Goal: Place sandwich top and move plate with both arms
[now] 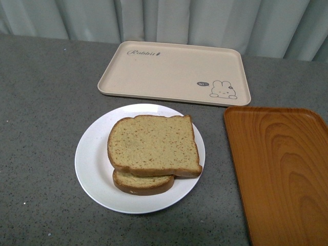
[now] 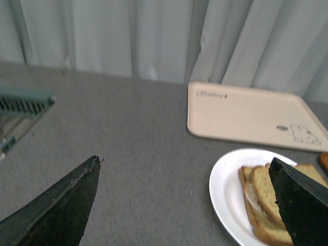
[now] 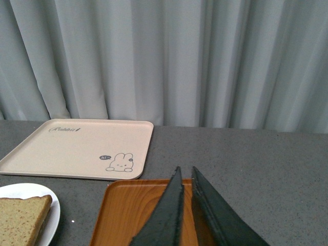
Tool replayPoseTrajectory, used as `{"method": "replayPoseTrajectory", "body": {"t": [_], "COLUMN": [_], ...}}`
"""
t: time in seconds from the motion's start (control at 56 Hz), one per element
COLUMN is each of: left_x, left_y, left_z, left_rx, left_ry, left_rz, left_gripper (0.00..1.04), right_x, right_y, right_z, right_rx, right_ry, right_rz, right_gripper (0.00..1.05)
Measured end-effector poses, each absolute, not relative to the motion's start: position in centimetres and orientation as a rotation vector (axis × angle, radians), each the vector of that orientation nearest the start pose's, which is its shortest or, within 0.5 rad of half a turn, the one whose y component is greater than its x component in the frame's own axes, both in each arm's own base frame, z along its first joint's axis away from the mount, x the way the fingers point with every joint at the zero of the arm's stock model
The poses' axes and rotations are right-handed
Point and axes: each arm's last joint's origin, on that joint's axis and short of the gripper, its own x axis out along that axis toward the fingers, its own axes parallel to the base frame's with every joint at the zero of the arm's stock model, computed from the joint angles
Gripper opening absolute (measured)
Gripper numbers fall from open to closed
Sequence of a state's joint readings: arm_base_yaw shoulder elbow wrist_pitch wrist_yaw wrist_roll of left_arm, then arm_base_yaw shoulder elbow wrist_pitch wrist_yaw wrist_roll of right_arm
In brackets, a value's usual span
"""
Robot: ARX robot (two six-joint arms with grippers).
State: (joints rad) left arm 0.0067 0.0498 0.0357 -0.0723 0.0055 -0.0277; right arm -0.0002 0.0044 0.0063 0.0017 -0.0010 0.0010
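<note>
Tan speckled sandwich top [image 1: 154, 145] lies on the smaller slice [image 1: 143, 183] on the white plate [image 1: 92, 159], so placing looks done. Left tool [image 2: 184, 160] gapes wide, empty, high above the table. Right tool [image 3: 185, 169], nearly closed and empty, is held high, short of the orange wood-grain tray [image 1: 282, 169] beside the plate. Next, both tools must grip the plate's rim.

Tan bread slice [image 1: 154, 146] atop smaller slice [image 1: 143, 183] on round white plate [image 1: 92, 154]; beige rectangular tray [image 1: 174, 72] behind, orange wood-grain tray [image 1: 282, 169] right.
</note>
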Motion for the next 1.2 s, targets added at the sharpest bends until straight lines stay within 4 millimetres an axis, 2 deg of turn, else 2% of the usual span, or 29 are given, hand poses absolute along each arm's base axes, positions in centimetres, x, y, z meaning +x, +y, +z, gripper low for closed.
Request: {"method": "replayPoseTrajectory", "body": {"t": [0.125, 0.179, 0.268, 0.429, 0.536, 0.751, 0.965, 1.037, 1.197], "left_x": [10.6, 11.0, 11.8, 14.1, 15.6, 18.6, 23.1, 24.8, 25.7], "left_y": [0.1, 0.0, 0.2, 0.7, 0.9, 2.4, 2.5, 2.4, 2.2], "left_z": [15.6, 15.3, 15.1, 14.9, 14.3, 12.6, 11.1, 10.5, 7.9], "left_rx": [-0.067, -0.090, -0.157, -0.310, -0.396, -0.562, -0.708, -0.726, -0.792], "left_ry": [0.201, 0.236, 0.297, 0.432, 0.531, 0.696, 0.823, 0.847, 0.934], "left_rz": [0.010, -0.004, -0.034, -0.079, -0.150, -0.211, -0.293, -0.265, -0.230], "left_gripper": [0.98, 0.98, 0.98, 0.98, 0.98, 0.98, 0.98, 0.98, 0.98], "right_x": [9.8, 9.8, 9.8, 9.8, 9.8, 9.8, 9.8, 9.8, 9.8], "right_y": [0.0, 0.0, 0.0, 0.0, 0.0, 0.0, 0.0, 0.0, 0.0], "right_z": [16.5, 16.5, 16.6, 16.5, 16.6, 16.6, 16.5, 16.6, 16.6], "right_rx": [0.001, 0.001, 0.001, 0.002, 0.001, 0.001, 0.001, 0.001, 0.001], "right_ry": [-0.004, -0.004, -0.004, -0.004, -0.004, -0.004, -0.004, -0.004, -0.004], "right_rz": [0.001, 0.001, 0.001, 0.001, 0.001, 0.001, 0.001, 0.001, 0.001], "right_gripper": [0.46, 0.59, 0.74, 0.98, 0.95, 0.96, 0.96, 0.96, 0.96]}}
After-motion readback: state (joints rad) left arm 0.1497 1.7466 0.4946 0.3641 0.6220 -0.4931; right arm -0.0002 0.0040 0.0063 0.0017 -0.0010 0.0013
